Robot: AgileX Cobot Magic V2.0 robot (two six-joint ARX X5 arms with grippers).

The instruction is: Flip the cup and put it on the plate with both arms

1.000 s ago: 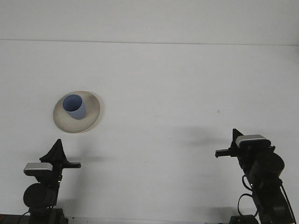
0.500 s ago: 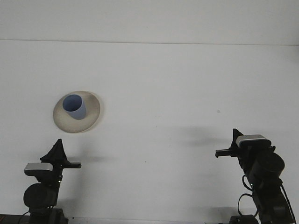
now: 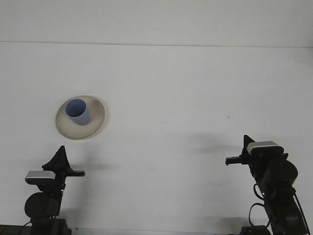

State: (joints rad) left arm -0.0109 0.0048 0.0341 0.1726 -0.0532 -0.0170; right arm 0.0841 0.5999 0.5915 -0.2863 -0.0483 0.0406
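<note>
While both arms sit low at the near edge of the white table, the scene holds as follows.

Item 1: blue cup. Upright, mouth up, standing on the plate, slightly toward its far-left part. No gripper touches it.

Item 2: cream plate. Round, on the left half of the table, well apart from both arms. It carries the cup and nothing else.

Item 3: left gripper. Near the bottom left, below and somewhat left of the plate. Its dark fingers rise to a single point above the grey wrist block, so they appear pressed together, though the view from behind is poor. It holds nothing.

Item 4: right gripper. Near the bottom right, far from the plate, pointing away from the near edge and slightly left, over bare table. Seen edge-on and dark; its fingers are closed. Nothing is visibly held.

Change against the earlier frames: the left arm's wrist block sits at the same height as a second ago. The right arm, cup and plate show no visible shift.
</note>
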